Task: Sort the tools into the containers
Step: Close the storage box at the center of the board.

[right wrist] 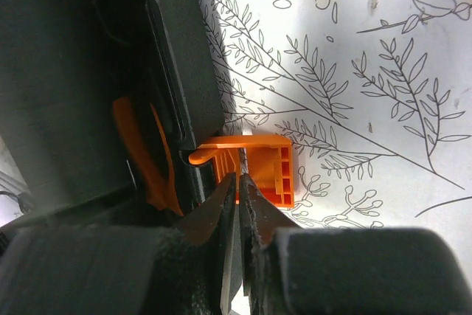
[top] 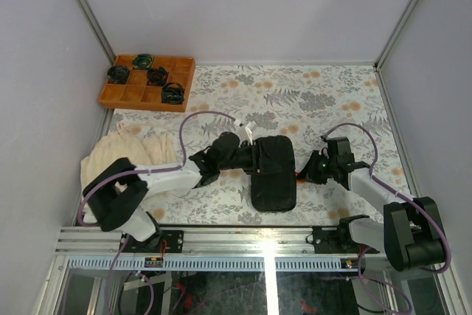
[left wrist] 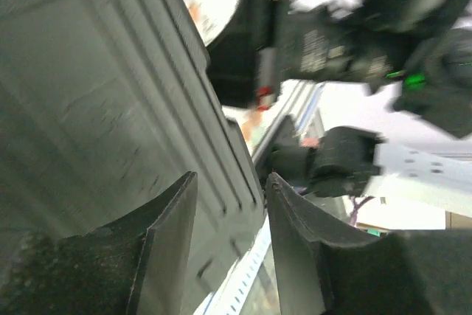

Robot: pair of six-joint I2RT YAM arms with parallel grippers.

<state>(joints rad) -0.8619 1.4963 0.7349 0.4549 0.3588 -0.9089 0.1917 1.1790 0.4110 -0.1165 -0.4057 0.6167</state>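
Case (top: 273, 175) lies partly open at mid counter (top: 332, 101), long axis running near-far, between the two arms. No tools seen loose on counter.

L hand (top: 251, 154) is at case's left edge, far half. Wrist view: fingers (left wrist: 166, 245) spread, ribbed case lid fills left of frame, and case edge runs thru the gap btwn them. Can't tell if either pad touches the plastic.

R hand (top: 304, 175) is at case's right edge, abt mid-length, right at the orange latch (right wrist: 262, 171). Wrist view: fingers (right wrist: 210, 215) pressed together w/ only a hairline gap, tips on the latch's case-side end. Can't tell if a thin rib of latch is caught btwn them. Latch flap sticks out from case edge, lying over the leaf print.

Orange curved piece (right wrist: 136, 149) shows in the gap btwn the black halves, just left of latch; can't tell what it is.

Far left corner: orange tray (top: 118, 97) w/ grid cells, four dark coils (top: 156, 76) in it, well apart from case. Cream cloth (top: 140, 149) bunched at left, partly under L arm.
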